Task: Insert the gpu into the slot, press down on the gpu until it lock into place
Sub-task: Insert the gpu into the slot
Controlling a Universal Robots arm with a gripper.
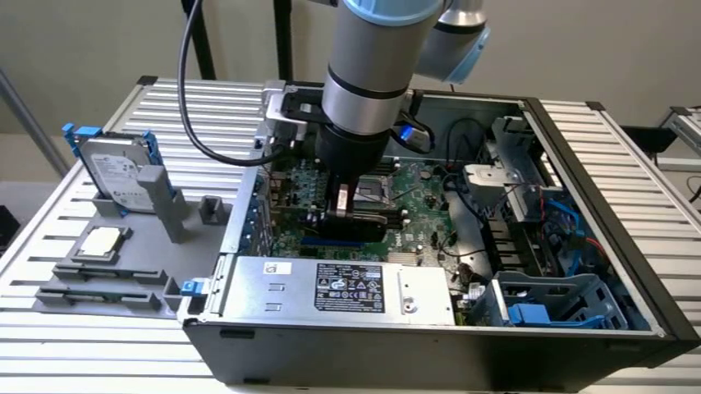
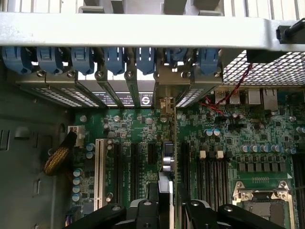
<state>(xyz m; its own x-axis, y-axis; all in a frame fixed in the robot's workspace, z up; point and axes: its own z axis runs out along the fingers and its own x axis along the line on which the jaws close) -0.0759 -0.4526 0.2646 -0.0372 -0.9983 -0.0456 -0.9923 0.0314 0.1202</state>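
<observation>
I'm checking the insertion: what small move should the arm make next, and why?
Probably ease straight down: the jaws grip the flat black rectangular card upright, just above the long bright-blue connector strip on the green circuit board, apparently not seated.

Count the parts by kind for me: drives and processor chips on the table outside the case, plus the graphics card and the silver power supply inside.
hard drive: 1
processor chip: 1
gpu: 1
power supply: 1
Total: 4

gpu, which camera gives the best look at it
The exterior view: the gpu shows its dark side face below the gripper, right over the blue slot. The wrist view catches it edge-on, a thin strip between the fingers.
</observation>
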